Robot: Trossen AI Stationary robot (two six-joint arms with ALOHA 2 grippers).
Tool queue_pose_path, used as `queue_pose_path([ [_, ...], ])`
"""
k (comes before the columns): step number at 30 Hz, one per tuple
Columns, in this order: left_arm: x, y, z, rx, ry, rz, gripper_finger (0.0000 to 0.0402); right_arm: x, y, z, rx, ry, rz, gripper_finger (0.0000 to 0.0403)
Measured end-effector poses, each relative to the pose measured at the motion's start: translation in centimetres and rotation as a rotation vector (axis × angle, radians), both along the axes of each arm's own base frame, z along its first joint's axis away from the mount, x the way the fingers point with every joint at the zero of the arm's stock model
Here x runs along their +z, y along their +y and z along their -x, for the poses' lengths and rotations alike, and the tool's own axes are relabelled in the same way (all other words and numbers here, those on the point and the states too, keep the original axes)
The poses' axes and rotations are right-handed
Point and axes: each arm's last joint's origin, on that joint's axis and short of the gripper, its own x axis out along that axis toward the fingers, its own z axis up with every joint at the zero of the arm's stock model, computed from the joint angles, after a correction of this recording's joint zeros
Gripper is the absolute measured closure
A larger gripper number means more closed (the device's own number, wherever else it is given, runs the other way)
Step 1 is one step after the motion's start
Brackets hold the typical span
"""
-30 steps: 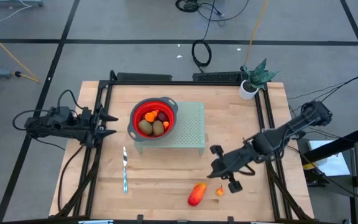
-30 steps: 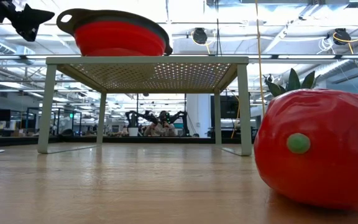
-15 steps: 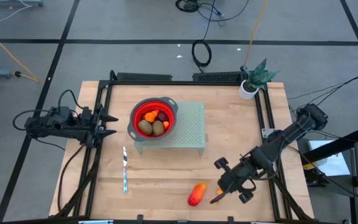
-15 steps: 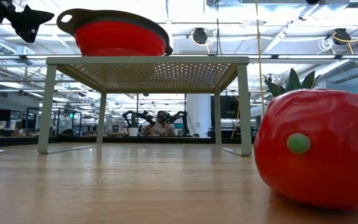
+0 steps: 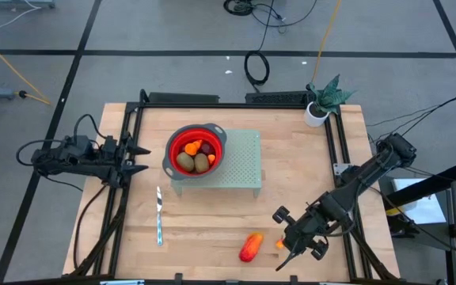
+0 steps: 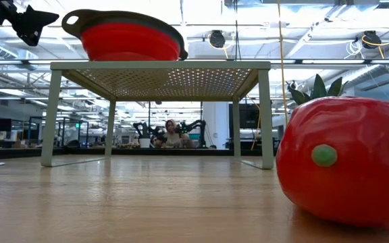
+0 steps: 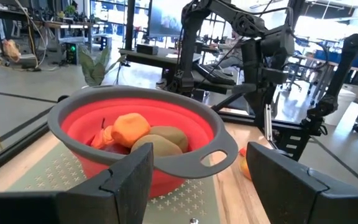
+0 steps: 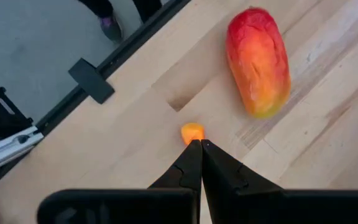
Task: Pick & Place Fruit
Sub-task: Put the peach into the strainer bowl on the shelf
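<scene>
A red bowl (image 5: 195, 150) with a grey rim stands on a pale green perforated rack (image 5: 244, 162) and holds brown-green ovals, a dark-red round fruit and orange pieces (image 7: 131, 129). On the table near its near edge lie the elongated red-orange piece (image 5: 250, 246) (image 8: 258, 61) and a tiny orange piece (image 5: 279, 245) (image 8: 192, 132). My right gripper (image 5: 283, 252) (image 8: 197, 145) is shut, its tips well above the tiny orange piece. My left gripper (image 5: 141, 158) waits open, left of the bowl. My right gripper comes slanting down from the table's right, its shut fingertips (image 8: 191, 152) well above the tiny orange piece (image 8: 192, 135), which lies on the table.
A slim silver knife (image 5: 159, 215) lies on the table left of the fruit pieces. A small potted plant (image 5: 321, 103) stands at the far right corner. The near table edge and black frame rail (image 8: 92, 81) are close to my right gripper.
My right gripper has moved toward the table's near edge and down, from beside the rack to above the tiny orange piece. The fruit pieces and the bowl have stayed where they were.
</scene>
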Motion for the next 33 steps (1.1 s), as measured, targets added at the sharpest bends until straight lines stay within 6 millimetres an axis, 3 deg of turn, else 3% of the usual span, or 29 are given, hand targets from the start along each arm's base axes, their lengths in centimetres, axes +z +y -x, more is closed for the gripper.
queue_pose_path([
  [9,0.0,0.0,0.0,0.001,-0.001,-0.002,0.0144,-0.6,-0.1,-0.6,-0.024,0.018,0.009,0.0359],
  [21,0.0,0.0,0.0,0.007,-0.001,-0.001,0.0144,-0.8,0.0,-0.6,-0.07,0.032,-0.018,0.026],
  [27,0.0,0.0,0.0,0.008,-0.001,0.004,0.0144,-2.8,0.3,-0.8,-0.053,-0.003,-0.084,0.023],
  [33,0.0,0.0,0.0,0.008,-0.001,0.004,0.0144,-5.1,0.1,-0.5,-0.052,-0.016,-0.114,0.023],
])
